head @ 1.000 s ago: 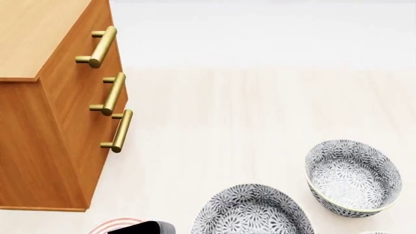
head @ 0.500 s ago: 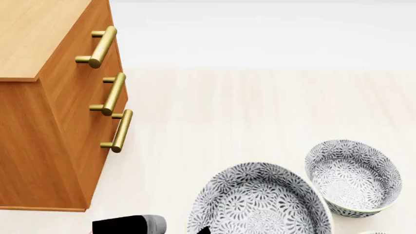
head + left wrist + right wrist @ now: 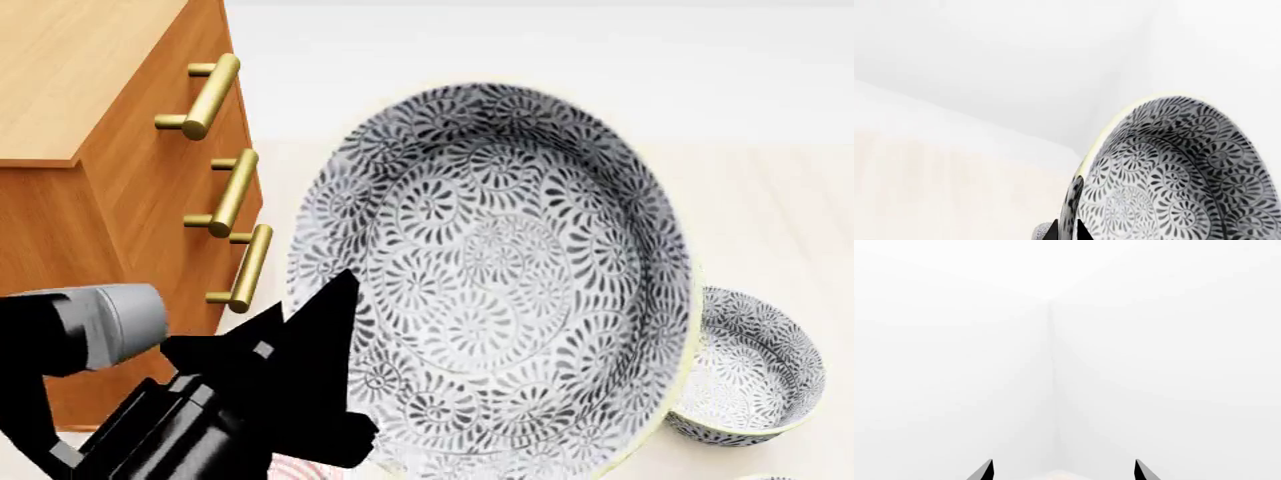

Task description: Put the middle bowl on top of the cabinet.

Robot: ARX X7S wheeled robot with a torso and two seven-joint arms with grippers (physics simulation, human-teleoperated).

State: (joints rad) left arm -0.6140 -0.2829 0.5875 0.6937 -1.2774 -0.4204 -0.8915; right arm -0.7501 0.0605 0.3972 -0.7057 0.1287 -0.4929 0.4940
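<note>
While held aloft: the deep round white ceramic bowl with grey-black floral swirls [image 3: 494, 270] fills the middle of the head view, tilted so its inside faces the camera, above the pale floor and beside the cabinet front.
Left gripper: the black left gripper [image 3: 314, 340] pinches the bowl's lower rim – its fingers closed onto the wall, one dark fingertip [image 3: 1071, 210] lying against the bowl's outside in the left wrist view.
Right gripper: only two black fingertips [image 3: 1062, 471] show in the right wrist view, set wide apart with nothing between them – white walls beyond.
Cabinet: the tall orange-brown wooden cabinet [image 3: 94, 130] stands at the head view's left, three brass bar handles [image 3: 234, 190] down its front, its top bare wood where visible.
Head view only: a second patterned bowl [image 3: 747, 370] rests on the floor, partly behind the lifted one.
Left wrist view only: the lifted bowl's pale cream rim [image 3: 1121, 115] seen edge-on against a white wall corner.
Writing: none readable.
Textures: glossy ceramic, smooth wood grain, rounded metal bars.
</note>
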